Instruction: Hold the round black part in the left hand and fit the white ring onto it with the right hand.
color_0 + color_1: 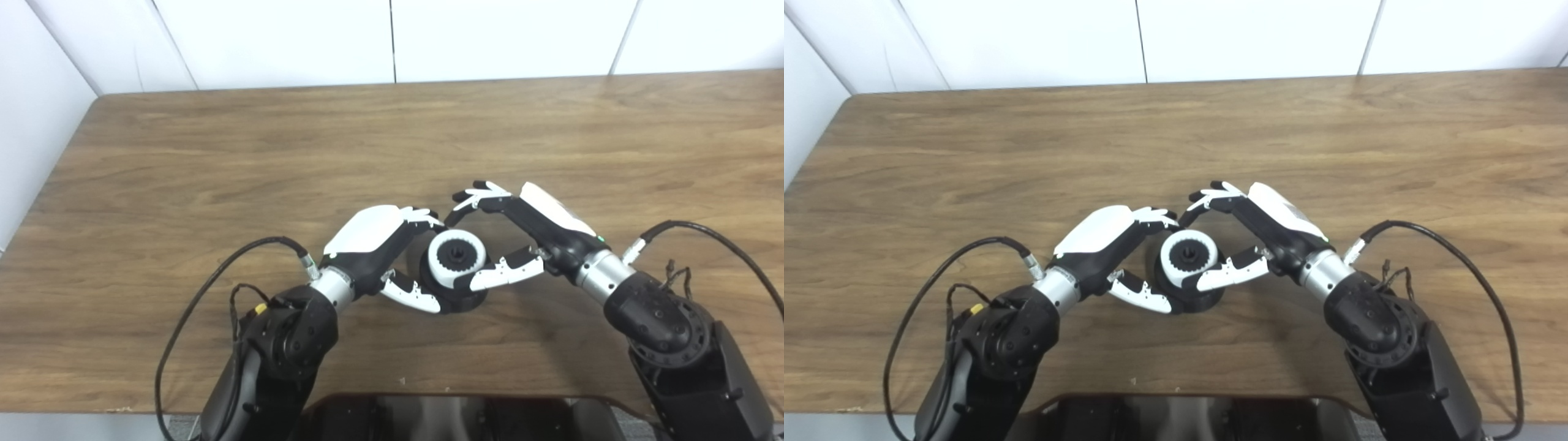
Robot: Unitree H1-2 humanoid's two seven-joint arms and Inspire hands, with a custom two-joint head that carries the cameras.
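The round black part (467,299) stands on the table near its front middle. The white ring (438,261) sits on top of it, around a black toothed hub. My left hand (373,242) is part open around the black part, with its fingers curled round the far left side and its thumb against the near side of the base. From the right, my right hand (531,228) arches over the ring. Its thumb lies against the ring's near right edge, while its fingers hang spread just beyond the far edge with a small gap.
The wooden table (367,141) runs back to a white wall and ends at a left edge. Black cables (202,294) loop from both forearms over the table front. A dark part of my body (453,416) fills the bottom middle.
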